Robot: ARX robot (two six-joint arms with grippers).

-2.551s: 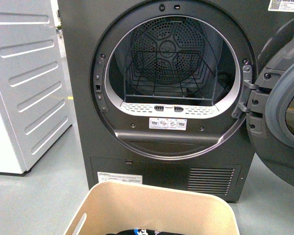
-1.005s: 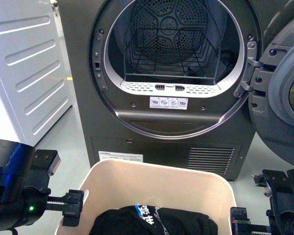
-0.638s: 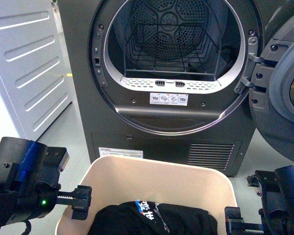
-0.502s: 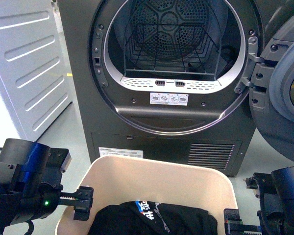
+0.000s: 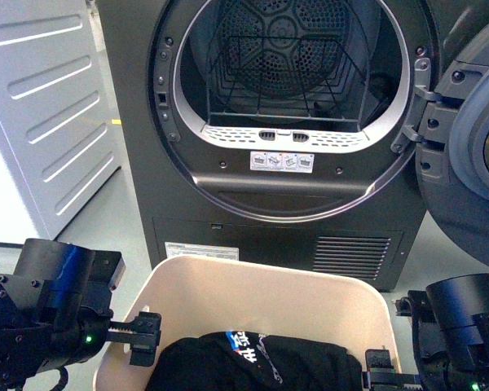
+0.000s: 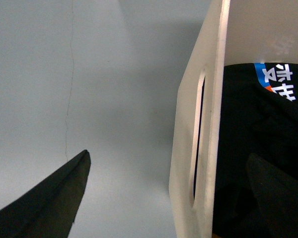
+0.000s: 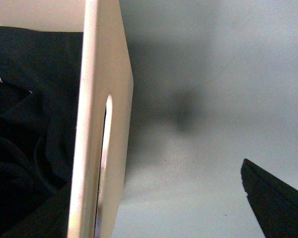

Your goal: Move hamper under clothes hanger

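The claw [image 6: 168,156] straddles the hamper [image 6: 208,99] wall — black garment [image 6: 248,124] inside.

Hamper [image 5: 265,287] sits on the floor directly in front of the dryer [image 5: 138,122], with clothes [image 5: 253,364] inside it. Left gripper [image 5: 140,340] is at its left wall, right gripper [image 5: 380,366] at its right wall. Dryer door [image 5: 473,155] is to the right, another appliance [image 5: 41,106] to the left.

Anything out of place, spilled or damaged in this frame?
Nothing looks spilled or broken. The dryer door hangs wide open just behind the hamper, which may matter once the hamper is moved. The black garment lies inside the hamper, with none of it over the rim in view.
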